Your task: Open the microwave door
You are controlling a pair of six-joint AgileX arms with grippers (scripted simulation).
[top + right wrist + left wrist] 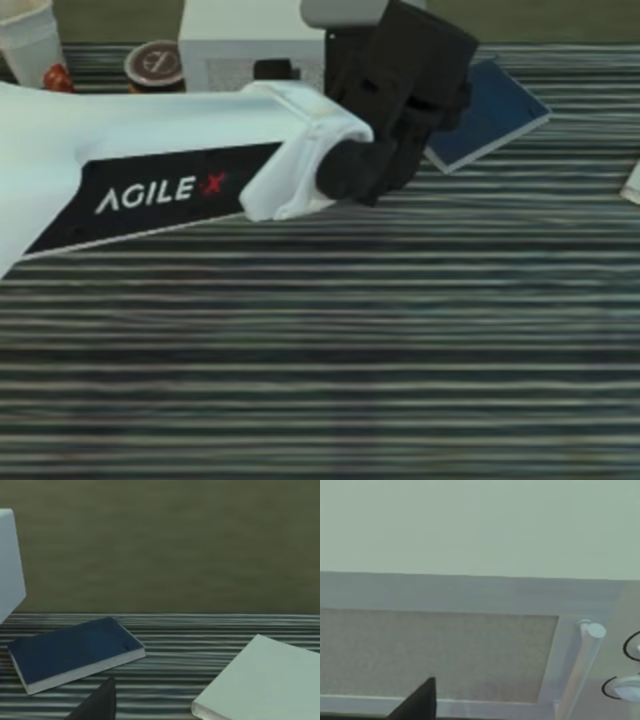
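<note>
left arm (150, 170): crosses the upper left of the top view, white shell with a black panel, reaching toward the back of the table. Glossy, hard plastic look.
left gripper (395, 100): black, bulky, sitting right at the microwave front. Can't tell if the fingers are spread or together, only one dark finger tip (417, 702) pokes into the wrist view.
microwave (240, 40): white box at the back edge, centre-left, partly hidden by the arm from above.
door (440, 650): flat white frame around a grey speckled mesh window, looks fully closed, flush with the body.
handle (580, 672): pale round bar standing off the door's knob-side edge, smooth and cylindrical. I'd say that's the thing to grab.
knobs (625, 685): round, silvery, just past the handle, only partly in frame.
how I'd do it: get the fingers around the bar, not the door frame, then pull in an arc following the hinge on the far side. Straight pull probably slips off that slick bar.
right arm: parked, not in the top view; its camera looks out over the right side of the table.
book (490, 115): dark blue cover, pale page edges, flat, just right of the gripper.
table (350, 350): striped grey-black, ridged-looking cloth.
jar (155, 65): dark lid, left of the microwave.
</note>
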